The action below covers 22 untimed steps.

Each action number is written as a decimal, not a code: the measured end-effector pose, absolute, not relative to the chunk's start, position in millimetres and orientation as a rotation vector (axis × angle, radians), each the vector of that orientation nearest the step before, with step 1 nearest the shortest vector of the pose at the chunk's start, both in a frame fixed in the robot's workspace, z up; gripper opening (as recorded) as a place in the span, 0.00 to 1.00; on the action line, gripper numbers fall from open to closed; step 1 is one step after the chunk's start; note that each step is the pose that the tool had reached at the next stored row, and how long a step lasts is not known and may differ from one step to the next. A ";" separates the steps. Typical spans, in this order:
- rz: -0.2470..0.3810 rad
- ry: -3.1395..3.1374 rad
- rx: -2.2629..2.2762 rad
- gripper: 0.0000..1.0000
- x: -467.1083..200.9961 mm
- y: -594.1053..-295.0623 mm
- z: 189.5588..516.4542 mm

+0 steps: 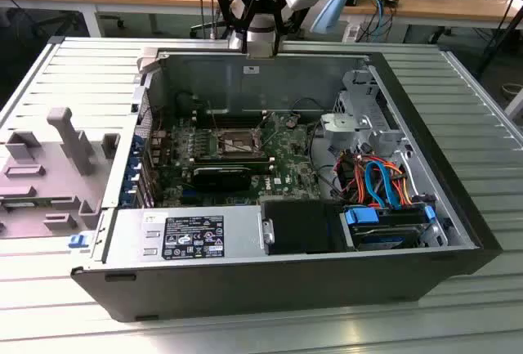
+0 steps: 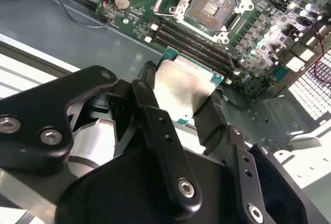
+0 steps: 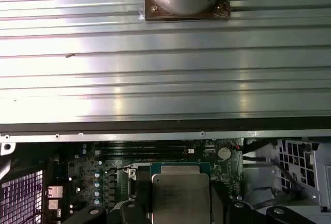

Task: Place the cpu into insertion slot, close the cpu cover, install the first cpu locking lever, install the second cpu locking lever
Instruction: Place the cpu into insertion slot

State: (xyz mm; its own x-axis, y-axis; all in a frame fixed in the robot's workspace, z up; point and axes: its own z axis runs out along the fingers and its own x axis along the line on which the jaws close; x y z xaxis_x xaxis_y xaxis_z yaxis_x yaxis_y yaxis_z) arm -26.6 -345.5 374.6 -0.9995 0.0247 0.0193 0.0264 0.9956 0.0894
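Pinching the cpu [image 2: 183, 84] by two opposite edges in the claw [image 2: 178, 107], silver top facing the camera in both wrist views. Hovering by the far wall of the open computer case [image 1: 458, 207] on the ribbed counter [image 1: 482, 109]. Not yet seated in the insertion slot [image 2: 209, 6], bare, contacts exposed, well apart from the chip.

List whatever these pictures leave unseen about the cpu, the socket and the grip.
1. Underside of the cpu: it faces away in both wrist views, and the fingers of the gripper cover two of its edges.
2. Rim of the insertion slot: in the second wrist view it is cut off by the picture's edge, and the contacts are too small to check.
3. Exterior view: the metalwork around the slot is too small to sort out.
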 end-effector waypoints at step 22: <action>-0.140 -3.120 -0.040 0.54 -32.8 -355.3 371.6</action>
State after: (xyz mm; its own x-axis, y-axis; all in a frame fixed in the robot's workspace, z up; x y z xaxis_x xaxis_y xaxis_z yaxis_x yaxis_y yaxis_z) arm -32.8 -355.3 371.6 -0.9995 0.0247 0.0193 0.0263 0.9957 0.0893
